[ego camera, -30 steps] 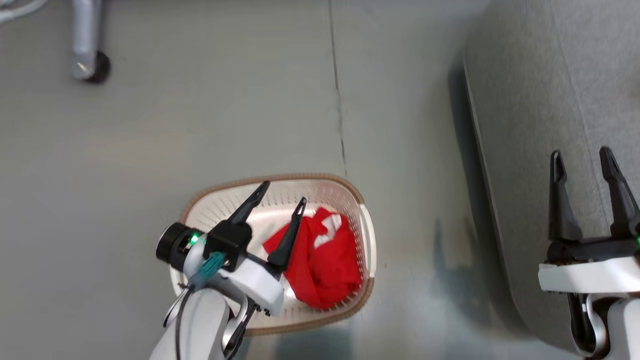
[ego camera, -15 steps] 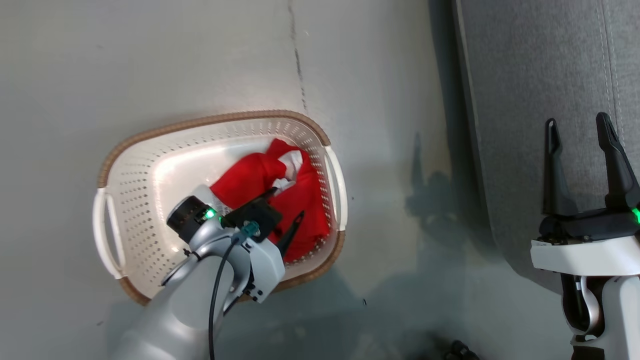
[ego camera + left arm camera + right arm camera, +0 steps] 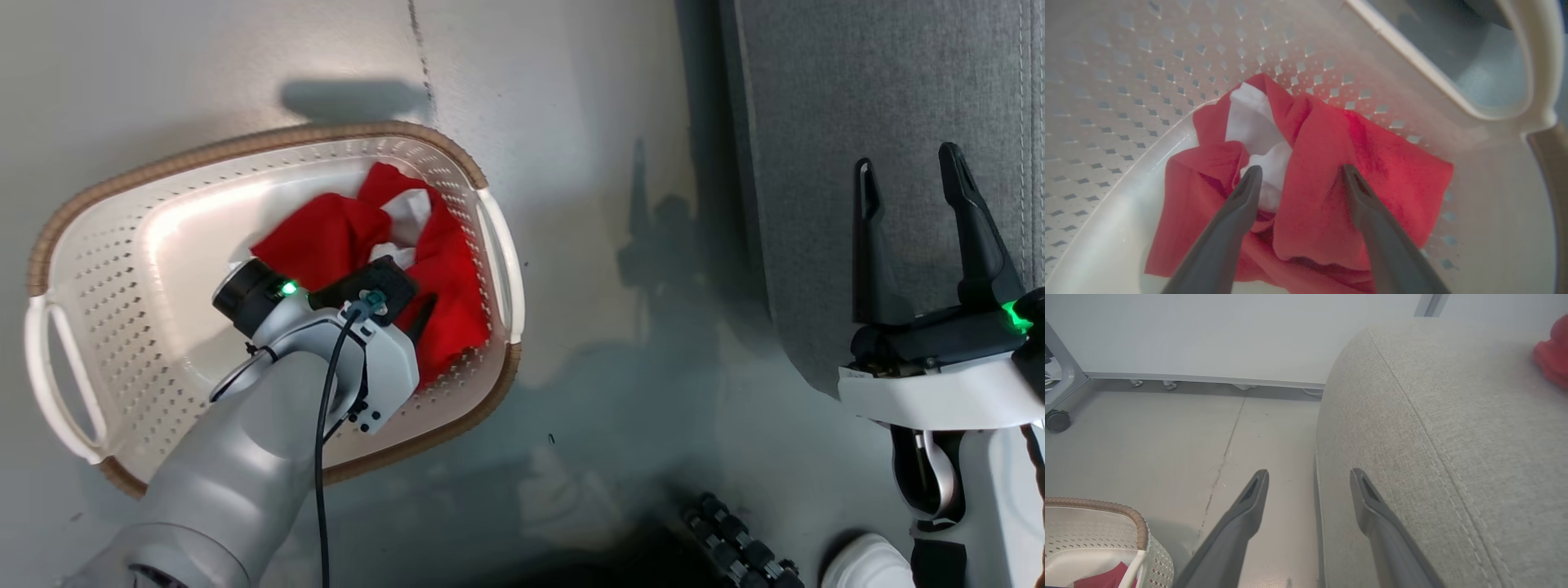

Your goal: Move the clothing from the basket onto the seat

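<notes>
Left gripper spread over red clothing at 3 o'clock in basket, right gripper spread, empty, over seat edge

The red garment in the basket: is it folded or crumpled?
Crumpled: the red knit garment lies bunched in uneven folds against a wall of the cream plastic basket.

Left gripper lowered deeper into basket; spread fingers now straddle clothing fold.
</notes>
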